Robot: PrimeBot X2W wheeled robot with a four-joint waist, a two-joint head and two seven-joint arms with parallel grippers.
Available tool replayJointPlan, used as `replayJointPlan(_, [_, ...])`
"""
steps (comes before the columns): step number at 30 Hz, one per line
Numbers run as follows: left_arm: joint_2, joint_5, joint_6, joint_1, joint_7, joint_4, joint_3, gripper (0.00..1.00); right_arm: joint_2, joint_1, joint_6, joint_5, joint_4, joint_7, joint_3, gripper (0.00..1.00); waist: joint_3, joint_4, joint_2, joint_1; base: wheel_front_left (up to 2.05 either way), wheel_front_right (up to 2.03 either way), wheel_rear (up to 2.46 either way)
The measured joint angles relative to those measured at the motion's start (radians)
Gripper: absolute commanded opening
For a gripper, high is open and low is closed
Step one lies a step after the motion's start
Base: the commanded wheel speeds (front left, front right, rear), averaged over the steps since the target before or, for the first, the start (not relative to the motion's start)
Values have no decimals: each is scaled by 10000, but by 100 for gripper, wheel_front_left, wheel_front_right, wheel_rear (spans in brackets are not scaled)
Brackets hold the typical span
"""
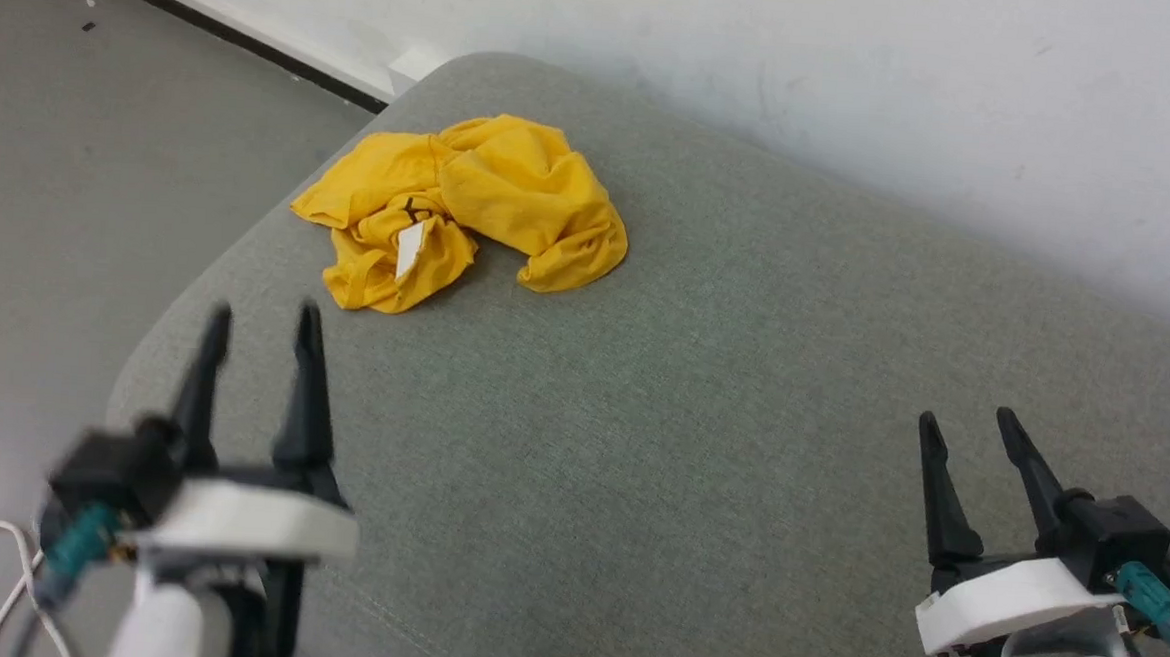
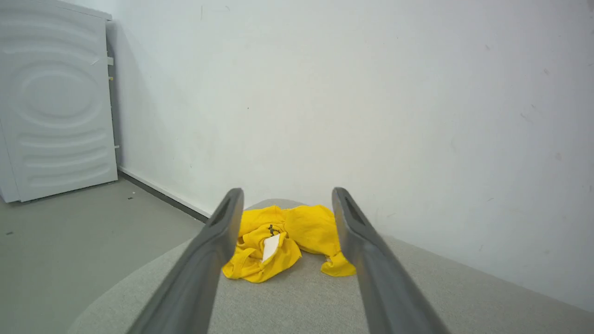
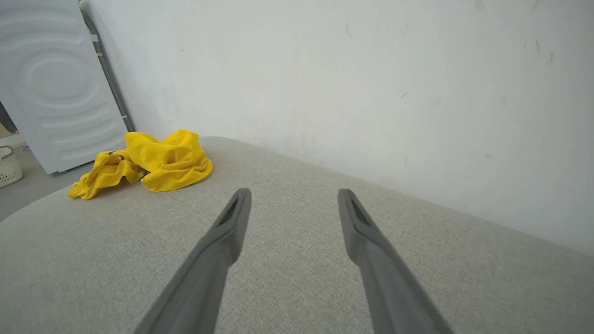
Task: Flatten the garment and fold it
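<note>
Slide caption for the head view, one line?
Crumpled yellow T-shirt lies on a grey cushion by a white wall; left gripper and right gripper, both open, hover short of it.

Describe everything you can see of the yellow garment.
The garment is bright yellow thin cloth, crumpled into a loose heap with rolled hems. A white patch and black marks show among the folds. It lies on the grey upholstered surface near its rounded far-left corner, close to the wall. The open left hand and right hand hang clear of it.
</note>
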Motion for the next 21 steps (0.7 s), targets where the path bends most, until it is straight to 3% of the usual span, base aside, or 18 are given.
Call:
replayJointPlan(8, [1012, -391, -153, -3718, 2048, 27, 420, 100, 6, -338, 0, -667, -1302, 640, -38, 100, 815, -73, 0, 1, 0, 0, 0])
replayJointPlan(13, [1618, -727, -276, -5941, 3039, 1618, 681, 100, 10, -731, 0, -1200, -2109, 1141, 169, 100, 1532, -212, 0, 2, 0, 0, 0])
replayJointPlan(21, [2307, -918, -782, -8250, 3471, 4057, 642, 100, 27, -1137, 0, -2042, -3022, 1743, 173, 100, 2829, -568, 0, 3, 0, 0, 0])
